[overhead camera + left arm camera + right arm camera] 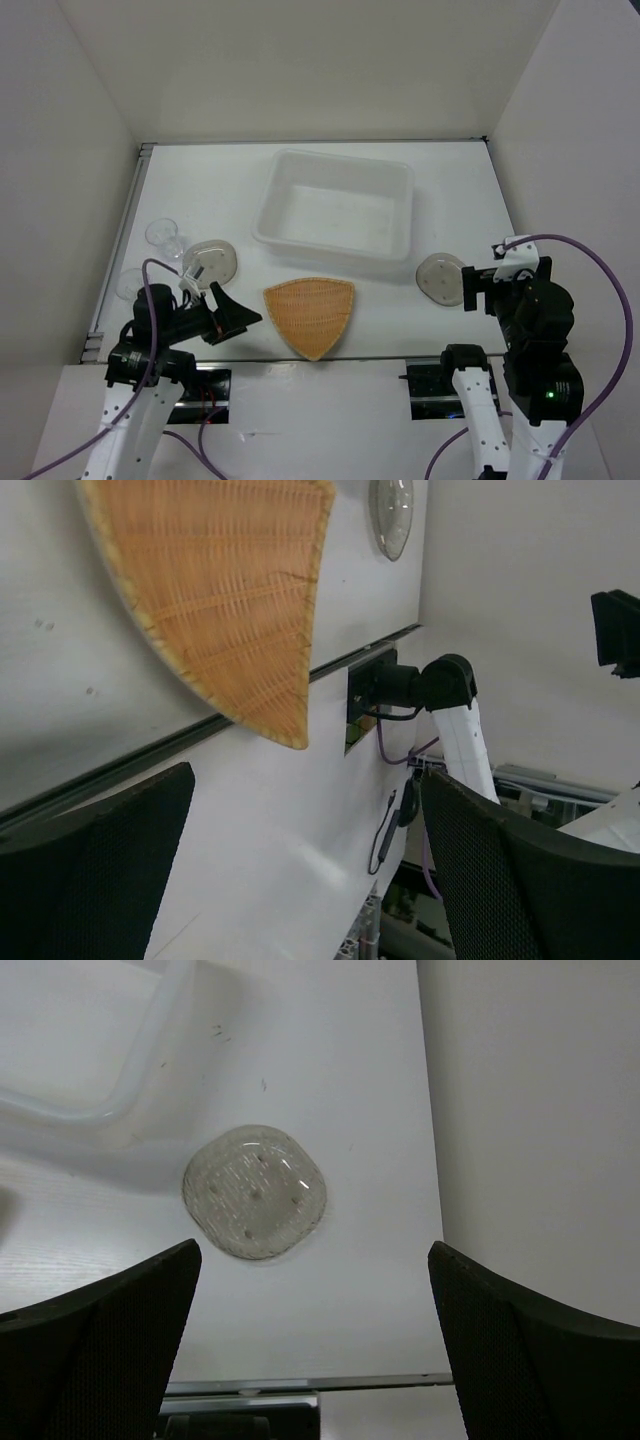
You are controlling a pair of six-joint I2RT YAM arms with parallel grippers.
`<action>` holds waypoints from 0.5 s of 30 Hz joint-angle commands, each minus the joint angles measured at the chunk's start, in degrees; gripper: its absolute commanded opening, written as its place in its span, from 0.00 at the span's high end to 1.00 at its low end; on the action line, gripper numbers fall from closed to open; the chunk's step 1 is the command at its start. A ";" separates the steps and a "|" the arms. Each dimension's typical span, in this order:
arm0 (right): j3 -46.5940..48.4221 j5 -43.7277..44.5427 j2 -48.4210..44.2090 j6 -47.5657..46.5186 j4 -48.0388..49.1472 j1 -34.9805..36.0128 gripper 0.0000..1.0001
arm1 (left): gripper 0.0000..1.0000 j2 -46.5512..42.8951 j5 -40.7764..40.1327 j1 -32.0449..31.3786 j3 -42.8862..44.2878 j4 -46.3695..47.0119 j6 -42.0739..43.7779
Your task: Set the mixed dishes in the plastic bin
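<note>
Left gripper: jaws wide open, holding nothing, low over the near-left part of the tabletop, aimed right. The orange plate lies flat just beside those jaws on their right, not touching, at the middle of the near edge with its pointed end reaching that edge.

Right gripper: jaws wide open, holding nothing, over the near-right part of the tabletop. The right saucer lies flat just ahead of these jaws, centred between the fingers in the wrist view, apart from them, close to the bin's near-right corner.

The left saucer sits just beyond the left gripper, flat, between the plate and the left edge. Two glass cups stand by the left edge: the near cup partly behind the left arm's cable, the far cup a little further back, close to the left saucer.

The plastic bin sits past the plate, mid-tabletop toward the far edge, nothing in it. All dishes are outside it.
</note>
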 commanded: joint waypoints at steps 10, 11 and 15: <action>-4.37 5.83 0.12 1.79 4.50 0.19 0.02 | 0.00 -7.47 -1.59 -2.94 -14.59 7.33 -12.03; -4.37 5.83 0.12 1.79 4.50 0.19 0.02 | 0.00 -5.37 -2.40 -3.47 -14.59 7.33 -12.02; -4.37 5.83 -0.40 2.39 4.50 0.19 0.02 | 0.00 -4.20 -5.91 -4.87 -14.59 7.33 -12.89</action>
